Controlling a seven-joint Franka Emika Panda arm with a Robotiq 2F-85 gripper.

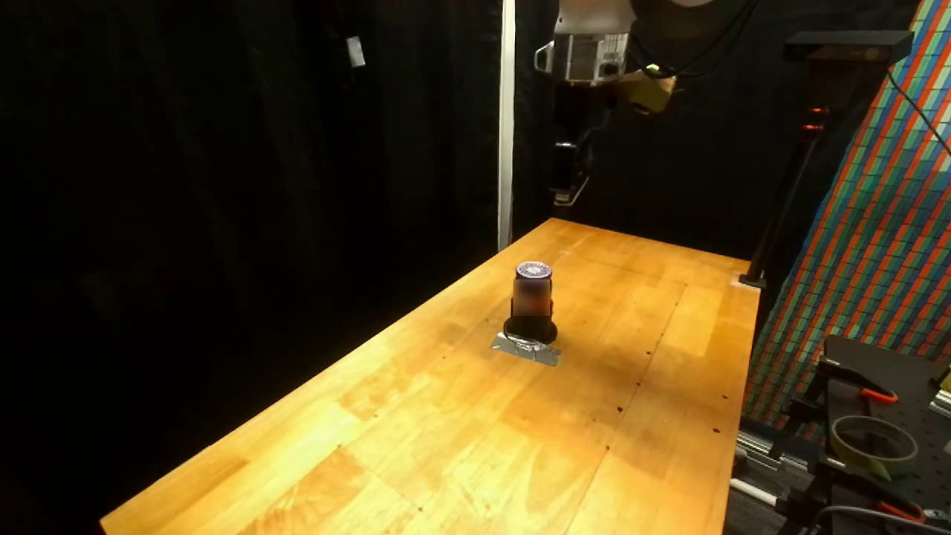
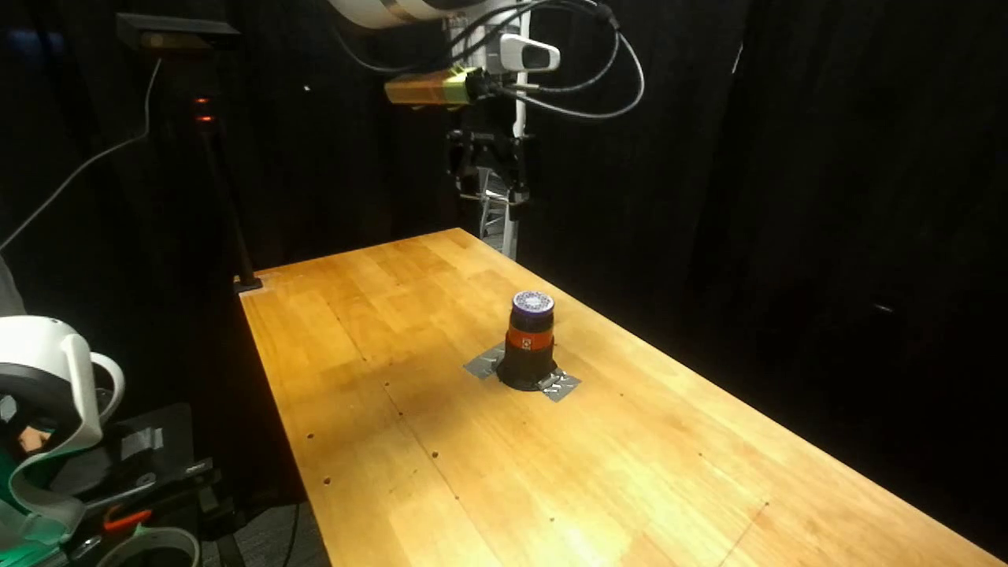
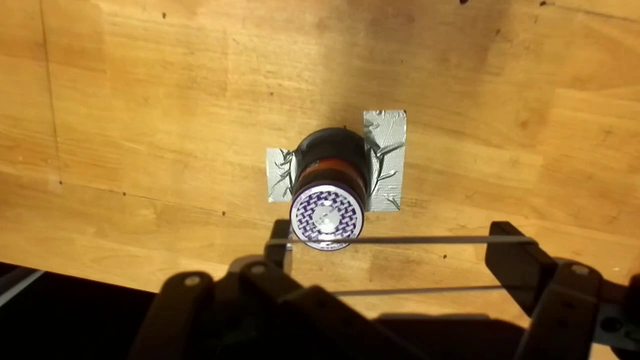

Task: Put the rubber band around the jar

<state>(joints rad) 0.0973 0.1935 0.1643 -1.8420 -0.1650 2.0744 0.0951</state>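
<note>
Purple and white pattern the lid (image 3: 326, 217) of the jar (image 2: 532, 321), which I see standing upright just right of the middle of the frame in both exterior views, an orange-red label (image 2: 529, 339) around its dark body. At its foot is a black base (image 2: 526, 372), with strips of silvery tape (image 3: 387, 160) on two sides, stuck down to the wooden surface (image 2: 630, 457). High in the frame in both exterior views, the end effector (image 3: 395, 245) hangs from the arm (image 1: 594, 16) pointing downward, well apart from the jar. Looking at the wrist view, I find its fingers (image 3: 517, 265) spread wide, with the rubber band (image 3: 425, 240) stretched between them as two thin strands running almost level across the lower half of the frame. The upper strand passes in front of the lid's lower edge there, though the band itself sits up at the fingertips. Near the top, a little left of centre, in an exterior view, a yellow-wrapped piece (image 2: 429, 89) juts out beside the arm, and at the lower right in an exterior view a pale roll of tape (image 1: 895, 465) shows against a black board (image 1: 854, 353).
</note>
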